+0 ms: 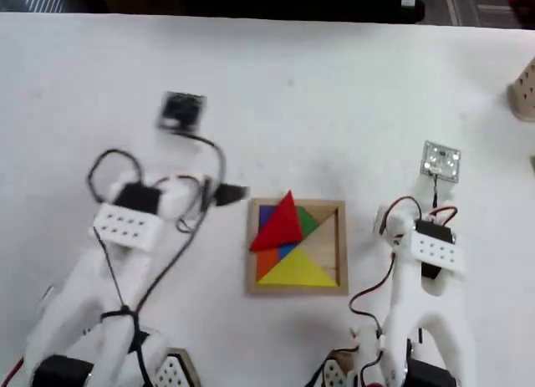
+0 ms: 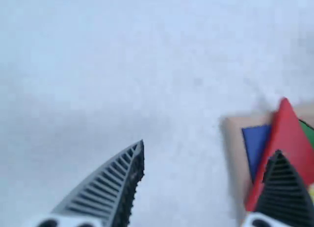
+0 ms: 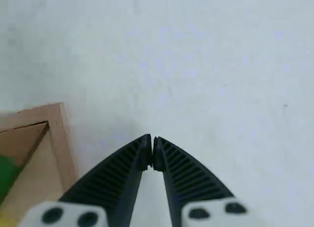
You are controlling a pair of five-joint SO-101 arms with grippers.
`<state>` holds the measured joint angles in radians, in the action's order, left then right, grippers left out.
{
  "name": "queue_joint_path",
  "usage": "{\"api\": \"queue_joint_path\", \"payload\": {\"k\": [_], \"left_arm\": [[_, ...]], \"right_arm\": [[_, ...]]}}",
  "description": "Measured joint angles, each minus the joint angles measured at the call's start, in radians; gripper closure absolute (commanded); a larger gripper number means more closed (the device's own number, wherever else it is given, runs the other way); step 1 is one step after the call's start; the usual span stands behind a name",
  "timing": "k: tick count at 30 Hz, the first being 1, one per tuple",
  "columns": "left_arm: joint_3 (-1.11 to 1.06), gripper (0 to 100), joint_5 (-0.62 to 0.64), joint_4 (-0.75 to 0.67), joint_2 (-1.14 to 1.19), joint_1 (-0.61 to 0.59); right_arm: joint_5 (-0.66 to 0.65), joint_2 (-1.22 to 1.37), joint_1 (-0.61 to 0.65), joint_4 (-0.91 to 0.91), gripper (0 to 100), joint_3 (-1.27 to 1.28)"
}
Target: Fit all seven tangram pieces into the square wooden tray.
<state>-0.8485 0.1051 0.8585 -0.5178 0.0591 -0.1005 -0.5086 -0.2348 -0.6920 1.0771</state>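
The square wooden tray (image 1: 343, 246) lies flat on the white tabletop (image 1: 334, 86), about midway between the left and right edges and toward the near edge, between the two arms. Inside it, a yellow triangle (image 1: 298, 272) occupies the near side, with an orange piece (image 1: 266, 261) beside it at the near-left corner. A blue piece (image 1: 267, 213) sits at the far-left corner and a green piece (image 1: 308, 222) toward the far side. The red triangle (image 1: 278, 224) lies skewed on top of these pieces. One tip reaches the tray's far rim and another reaches the left rim, so it is not seated flat. Bare wood shows along the tray's right side. The left tool (image 1: 236, 192) is over the tabletop just beside the tray's far-left corner. In the left wrist view the left tool (image 2: 209, 148) is spread wide and holds nothing. One of its fingers (image 2: 282, 188) is in front of the red triangle (image 2: 289, 134), and the blue piece (image 2: 255, 143) and the tray (image 2: 235, 138) are alongside. In the right wrist view the right tool (image 3: 151, 149) is pressed together with nothing between its tips. It is above bare tabletop just beside a corner of the tray (image 3: 61, 134). A small wooden object (image 1: 525, 90) stands at the right edge of the tabletop.
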Motion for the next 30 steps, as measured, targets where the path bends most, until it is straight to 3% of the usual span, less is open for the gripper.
{"api": "queue_joint_path", "payload": {"k": [3,8,11,15,23,30], "left_arm": [[-0.060,73,0.063,-0.057,-0.011,-0.173],[-0.072,98,0.120,-0.103,-0.011,-0.428],[-0.087,95,0.123,-0.153,-0.005,-0.517],[-0.081,98,0.133,-0.226,0.084,-0.557],[0.094,98,0.133,-0.232,0.387,-0.557],[0.120,98,0.133,-0.232,0.411,-0.529]], "right_arm": [[-0.046,0.000,0.029,-0.014,98.1,0.000],[-0.063,0.000,0.103,-0.014,98.1,-0.014],[-0.063,0.000,0.169,-0.014,98.1,-0.058],[-0.063,0.002,0.259,-0.014,98.1,-0.121],[-0.064,0.002,0.503,-0.012,98.1,-0.181],[-0.094,0.002,0.615,0.092,98.1,-0.181]]}}
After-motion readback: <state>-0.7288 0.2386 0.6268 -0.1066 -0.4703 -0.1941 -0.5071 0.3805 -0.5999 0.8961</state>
